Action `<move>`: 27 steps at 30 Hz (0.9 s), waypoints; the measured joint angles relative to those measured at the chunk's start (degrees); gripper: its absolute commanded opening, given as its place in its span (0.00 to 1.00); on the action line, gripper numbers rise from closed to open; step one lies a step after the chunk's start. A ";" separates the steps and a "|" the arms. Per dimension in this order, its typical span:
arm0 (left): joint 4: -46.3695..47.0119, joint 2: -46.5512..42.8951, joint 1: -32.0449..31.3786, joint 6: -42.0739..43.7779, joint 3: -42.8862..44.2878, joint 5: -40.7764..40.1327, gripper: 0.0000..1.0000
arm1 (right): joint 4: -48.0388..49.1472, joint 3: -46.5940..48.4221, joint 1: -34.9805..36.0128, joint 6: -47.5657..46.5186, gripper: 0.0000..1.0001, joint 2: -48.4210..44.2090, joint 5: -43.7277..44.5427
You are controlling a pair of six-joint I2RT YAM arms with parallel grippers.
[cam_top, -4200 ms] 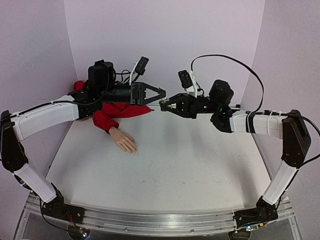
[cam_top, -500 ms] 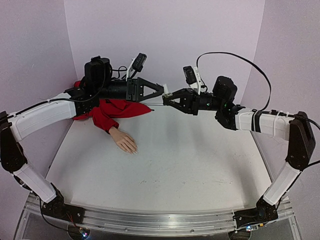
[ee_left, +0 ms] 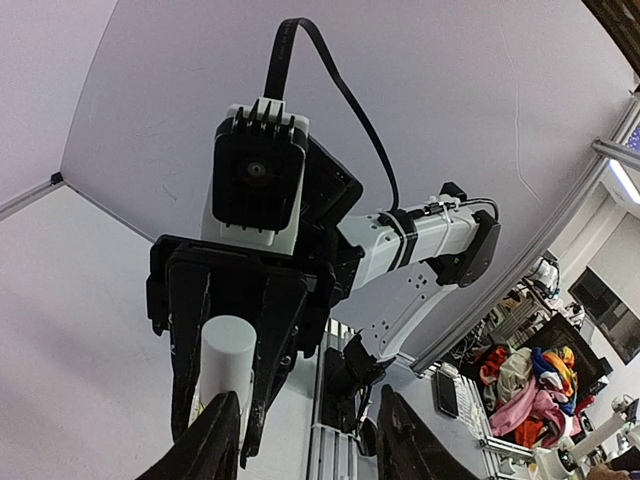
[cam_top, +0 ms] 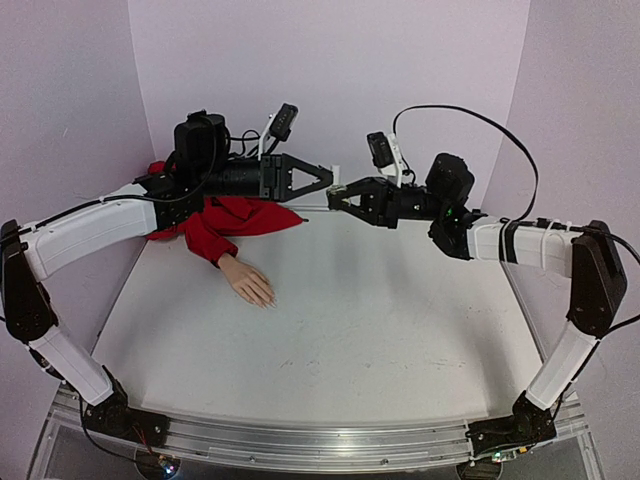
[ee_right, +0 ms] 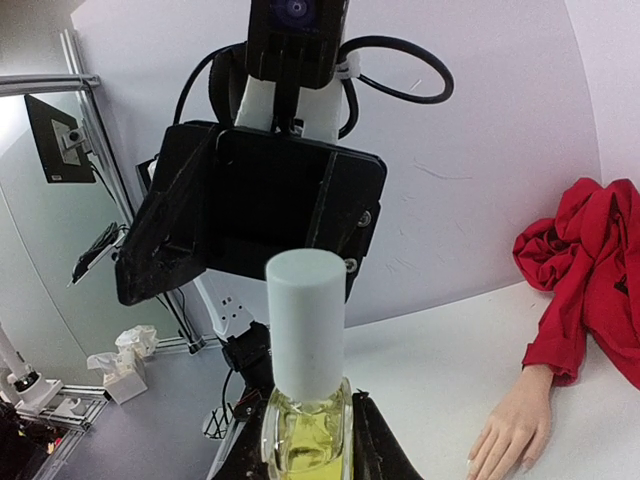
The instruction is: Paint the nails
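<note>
1. Grippers, overhead view: the left gripper [cam_top: 322, 181], jaws apart, faces the right gripper [cam_top: 340, 196], which is clamped on a bottle [cam_top: 338, 186] whose white cap [cam_top: 336, 172] points upward. Both are raised over the table's [cam_top: 400, 330] far edge. The nails [cam_top: 267, 299] lie well apart from them, on the mannequin hand [cam_top: 247, 280].
2. Left wrist: the white cap [ee_left: 228, 355] sits off-centre, nearer one finger [ee_left: 215, 440]. It likely needs centring before the jaws close.
3. Right wrist: the bottle [ee_right: 305, 432] is upright, with yellowish liquid inside. Advisable: grip the white cap [ee_right: 305, 320] squarely and twist along its axis without tilting.
</note>
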 measured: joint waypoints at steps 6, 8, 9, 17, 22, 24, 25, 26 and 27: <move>0.20 -0.07 -0.17 0.44 -0.26 -1.66 0.57 | 0.61 -0.68 0.00 -0.87 0.00 -0.02 1.95; 0.39 -0.50 -0.22 0.68 -1.49 -2.58 0.64 | 0.83 -1.40 0.04 -1.73 0.00 -0.07 3.06; 0.33 -0.76 -0.22 0.94 -2.10 -2.80 0.68 | 0.83 -1.81 0.07 -2.19 0.00 -0.15 3.69; -0.22 -3.82 -0.22 1.57 -6.97 -5.84 0.79 | 0.85 -3.23 0.11 -6.05 0.00 -1.18 6.21; -2.56 -5.05 -0.20 0.92 -6.54 -8.83 0.79 | -1.64 -3.23 0.11 -9.81 0.00 -1.20 6.21; -6.64 -4.61 -0.13 0.52 -4.09 -10.45 0.80 | -3.34 -3.23 0.11 -11.34 0.00 -1.20 6.32; -8.33 -4.39 -0.04 0.44 -2.91 -10.84 0.79 | -4.11 -3.21 0.11 -12.02 0.00 -1.20 6.40; -10.47 -4.04 0.00 0.48 -1.25 -11.30 0.80 | -4.76 -3.21 0.11 -12.55 0.00 -1.20 6.49; -12.28 -3.56 0.07 0.57 0.52 -11.65 0.81 | -5.16 -3.21 0.11 -12.90 0.00 -1.20 6.51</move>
